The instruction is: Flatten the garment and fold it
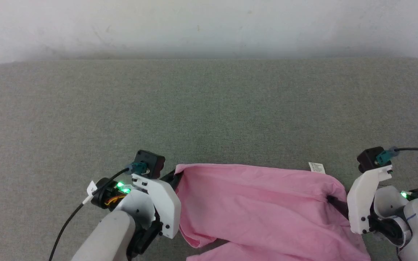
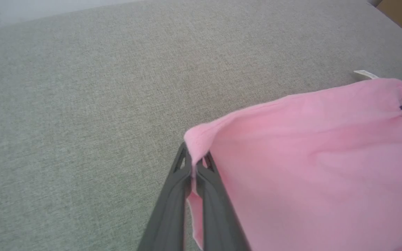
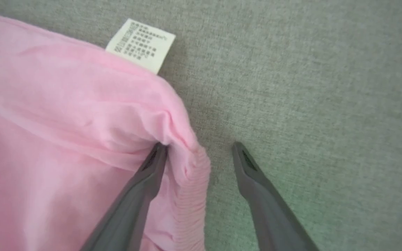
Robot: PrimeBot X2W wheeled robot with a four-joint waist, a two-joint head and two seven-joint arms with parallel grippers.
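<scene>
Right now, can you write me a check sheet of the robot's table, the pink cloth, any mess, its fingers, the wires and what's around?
Surface: grey woven top.
Job's things: pink garment spread between the two grippers at the near edge, creased; white label sticks out on its far side.
Clutter: nothing seen.
Grippers: left gripper has its fingers shut on a garment corner; right gripper has its fingers open, with the gathered edge between them.
Cables: left black cable and right black cable, one at each wrist.
Surroundings: pale wall behind.

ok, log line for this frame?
left gripper shut on garment corner | right gripper open, ruffled edge between fingers | garment unfolded over grey surface
</scene>
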